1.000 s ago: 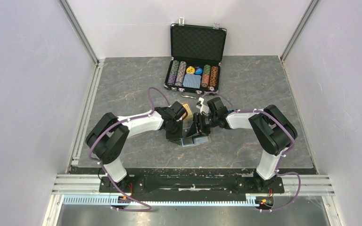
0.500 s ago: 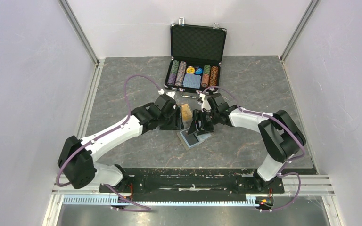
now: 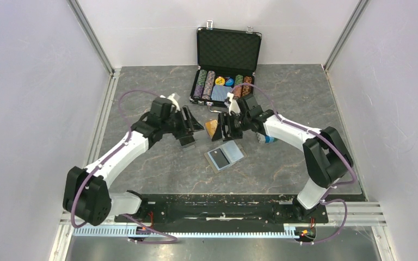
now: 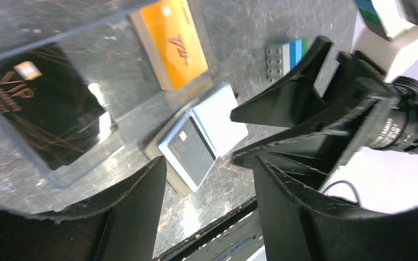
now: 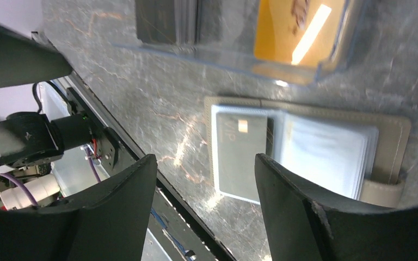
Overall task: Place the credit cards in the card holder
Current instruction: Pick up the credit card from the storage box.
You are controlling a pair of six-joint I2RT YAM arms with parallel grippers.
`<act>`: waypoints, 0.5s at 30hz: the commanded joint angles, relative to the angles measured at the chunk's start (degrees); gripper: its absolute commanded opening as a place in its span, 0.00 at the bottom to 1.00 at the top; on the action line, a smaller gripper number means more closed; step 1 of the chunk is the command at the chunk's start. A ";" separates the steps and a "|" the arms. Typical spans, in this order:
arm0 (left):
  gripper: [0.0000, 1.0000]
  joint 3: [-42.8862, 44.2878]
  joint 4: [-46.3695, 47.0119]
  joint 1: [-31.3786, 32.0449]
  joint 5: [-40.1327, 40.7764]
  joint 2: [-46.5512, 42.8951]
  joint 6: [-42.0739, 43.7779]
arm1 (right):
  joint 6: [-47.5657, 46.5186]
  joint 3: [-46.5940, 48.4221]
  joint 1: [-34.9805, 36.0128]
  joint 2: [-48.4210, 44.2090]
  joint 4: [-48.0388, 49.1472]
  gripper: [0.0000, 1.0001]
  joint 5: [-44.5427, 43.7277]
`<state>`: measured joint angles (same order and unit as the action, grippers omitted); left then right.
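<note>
The card holder lies open on the table, and a black credit card sits in its left sleeve. The right wrist view looks down on the card holder and this card. A clear plastic box beyond it holds orange credit cards and black credit cards. In the top view the orange cards lie between the two grippers. My left gripper hovers open and empty to their left. My right gripper stands open and empty just right of them, above the far edge of the holder.
An open black poker chip case stands at the back centre. A small blue-green block lies under the right forearm. Side walls enclose the grey marble table; a black rail runs along its near edge.
Both grippers have opened and left the card holder. Both grippers moved up toward the far side. The holder now lies uncovered with the black card in it.
</note>
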<state>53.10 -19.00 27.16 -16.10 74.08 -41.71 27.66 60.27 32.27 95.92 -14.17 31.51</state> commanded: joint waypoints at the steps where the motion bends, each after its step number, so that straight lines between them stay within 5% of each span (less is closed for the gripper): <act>1: 0.66 -3.53 5.48 -8.49 -9.08 -3.47 -5.14 | -2.25 9.47 0.16 3.88 -1.11 0.68 0.10; 7: 0.66 -1.79 -4.99 -16.03 -6.67 -4.39 1.12 | -2.95 20.96 0.81 12.51 -4.34 0.68 1.16; 15: 0.59 3.48 -18.91 -16.79 2.45 -0.80 10.49 | -3.22 32.21 3.29 23.39 -7.77 0.67 1.89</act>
<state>52.97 -30.98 10.52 -17.67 71.68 -38.02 25.65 86.96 33.91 115.15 -19.25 32.32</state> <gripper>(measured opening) 0.618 0.676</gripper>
